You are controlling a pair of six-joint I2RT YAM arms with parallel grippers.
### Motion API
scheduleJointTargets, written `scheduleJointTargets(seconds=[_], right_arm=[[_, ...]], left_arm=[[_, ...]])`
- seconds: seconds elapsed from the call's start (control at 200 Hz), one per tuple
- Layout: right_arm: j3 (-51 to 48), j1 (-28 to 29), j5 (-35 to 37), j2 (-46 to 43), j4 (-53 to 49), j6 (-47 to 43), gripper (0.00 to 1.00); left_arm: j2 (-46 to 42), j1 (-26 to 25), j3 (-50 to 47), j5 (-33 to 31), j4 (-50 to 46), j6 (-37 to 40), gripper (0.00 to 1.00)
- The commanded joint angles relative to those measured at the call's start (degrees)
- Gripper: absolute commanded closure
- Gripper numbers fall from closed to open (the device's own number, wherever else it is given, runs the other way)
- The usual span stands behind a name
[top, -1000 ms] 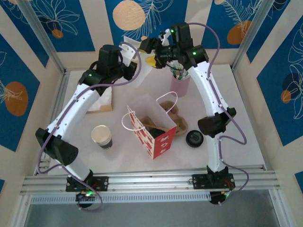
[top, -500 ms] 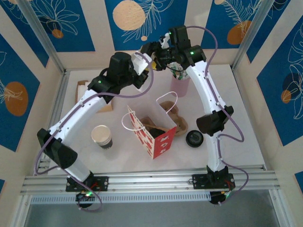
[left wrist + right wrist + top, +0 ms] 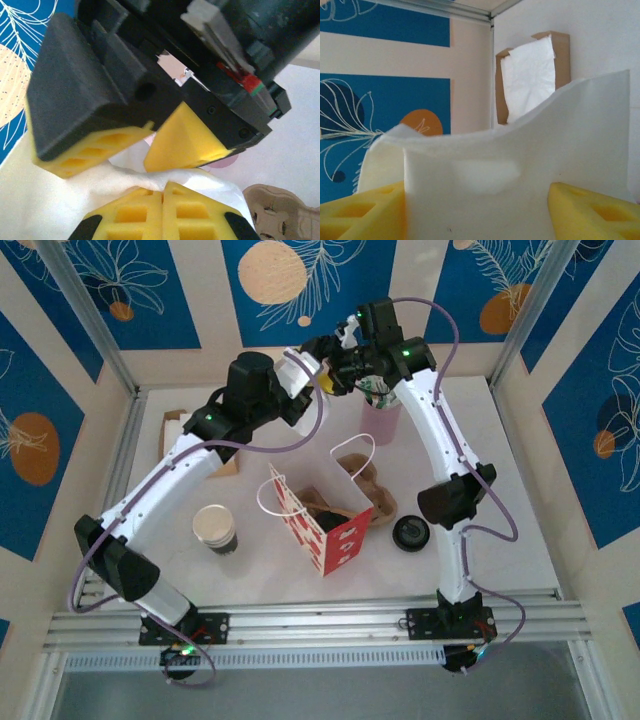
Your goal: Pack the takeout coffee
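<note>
Coffee: paper cup [image 3: 215,528], no lid on it, stands on the worktop [image 3: 515,525] at nine o'clock from the bag [image 3: 325,525], well apart from both hands and not yet packed.
Left hand [image 3: 162,202]: pads pressed together on a white napkin [image 3: 210,182], up at twelve o'clock of the worktop.
Right hand [image 3: 475,210]: fingers spread wide, the napkin standing loose between them.
Risk: the napkin could tear if both hands pull, or drop if the pinch slips; an arm swinging back could tip the paper cup.
</note>
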Motion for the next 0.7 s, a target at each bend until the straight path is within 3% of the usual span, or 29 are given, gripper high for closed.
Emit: scheduleJointTargets(seconds=[0.0,0.1,0.2,0.57,0.695], right_arm=[[-6.6,-1.1,-5.9,-5.7,5.7,-4.1,0.28],[-17.7,-2.9,-14.0,-10.2,18.1,-3.9,0.28],[-24.7,-3.8,-17.6,-13.4,27.0,-3.9,0.26],[-42.2,-6.8,-24.1,-20.9,47.5,-3.9,0.24],[-45.3,-6.2,-25.2,-21.6,49.9,-5.5,0.25]], left_arm=[[-2.3,-0.3,-0.5,0.7,2.5,-1.2,1.0],[-2.6,0.5,0.0,4.9,1.6,-3.7,1.0],[-2.3,1.7,1.2,10.1,0.3,-6.7,1.0],[-1.1,9.4,2.2,26.7,0.5,-19.2,1.0],[0.4,11.9,3.5,32.8,2.2,-25.2,1.0]])
